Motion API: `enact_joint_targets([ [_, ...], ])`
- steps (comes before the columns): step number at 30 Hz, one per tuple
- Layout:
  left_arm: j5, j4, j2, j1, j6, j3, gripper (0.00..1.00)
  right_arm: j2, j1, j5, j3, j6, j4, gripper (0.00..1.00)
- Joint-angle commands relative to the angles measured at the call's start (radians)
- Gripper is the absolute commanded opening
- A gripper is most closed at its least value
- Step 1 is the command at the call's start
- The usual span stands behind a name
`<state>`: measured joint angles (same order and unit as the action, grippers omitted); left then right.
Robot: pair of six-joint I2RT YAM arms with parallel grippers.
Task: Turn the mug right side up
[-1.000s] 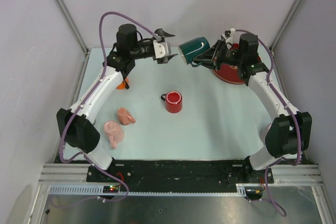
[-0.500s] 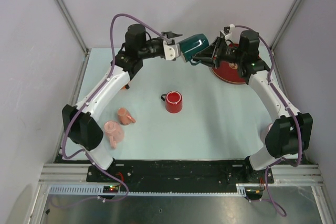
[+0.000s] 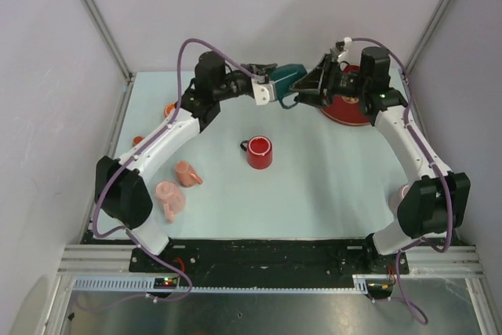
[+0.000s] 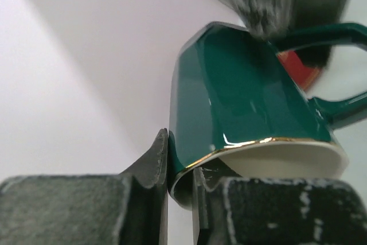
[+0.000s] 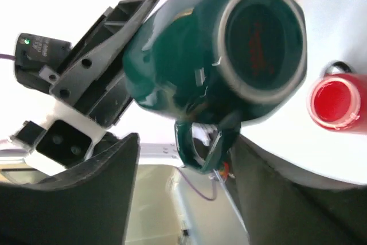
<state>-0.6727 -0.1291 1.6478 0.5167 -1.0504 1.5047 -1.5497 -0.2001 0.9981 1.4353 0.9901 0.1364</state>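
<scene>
green mug point(image 4: 241, 101) handle cropped, red plate point(image 3: 342, 112) half-hidden

An upright red ceramic mug point(image 3: 260, 152) stands in the middle of the pale table point(image 3: 329, 186). Behind it, raised off the table and tipped sideways, is a dark green glazed mug point(image 3: 286, 76). A dark red round plate point(image 3: 345, 111) lies behind and to the right of the red mug. Two pink cups point(image 3: 188, 172) stand upside down to its front left.

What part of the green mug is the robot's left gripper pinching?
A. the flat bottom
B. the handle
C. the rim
C: in the left wrist view the left gripper has its two fingers closed on the gold-edged rim of the green mug, one on each side of the wall, while the handle sits off to the side, away from them.
</scene>
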Motion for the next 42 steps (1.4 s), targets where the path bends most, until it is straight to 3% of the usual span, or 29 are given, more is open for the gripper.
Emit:
enact_joint_targets([
  [1,0.159,0.191,-0.039,0.006,0.144,0.043,0.00,0.145,0.056,-0.081,0.068,-0.392,0.231,0.78],
  [5,0.281,0.635,0.011,0.006,0.351,0.251,0.00,0.233,-0.005,-0.307,0.068,-0.849,0.429,0.87],
  [9,0.276,1.040,0.051,0.007,0.470,0.413,0.00,0.265,-0.163,-0.310,0.079,-1.444,0.672,0.87],
  [11,0.275,1.171,0.058,0.008,0.525,0.453,0.00,0.264,-0.237,-0.346,0.082,-1.640,0.765,0.87],
  [19,0.277,1.357,-0.002,0.025,0.693,0.392,0.00,0.139,-0.422,-0.413,0.204,-1.741,0.786,0.74],
  [22,0.301,1.375,-0.021,0.036,0.710,0.373,0.00,0.076,-0.465,-0.431,0.264,-1.761,0.837,0.69],
  [29,0.328,1.384,-0.078,0.052,0.748,0.325,0.00,-0.004,-0.554,-0.498,0.335,-1.777,0.888,0.68],
  [42,0.318,1.384,-0.086,0.091,0.758,0.333,0.00,-0.100,-0.657,-0.691,0.386,-1.751,0.920,0.41],
])
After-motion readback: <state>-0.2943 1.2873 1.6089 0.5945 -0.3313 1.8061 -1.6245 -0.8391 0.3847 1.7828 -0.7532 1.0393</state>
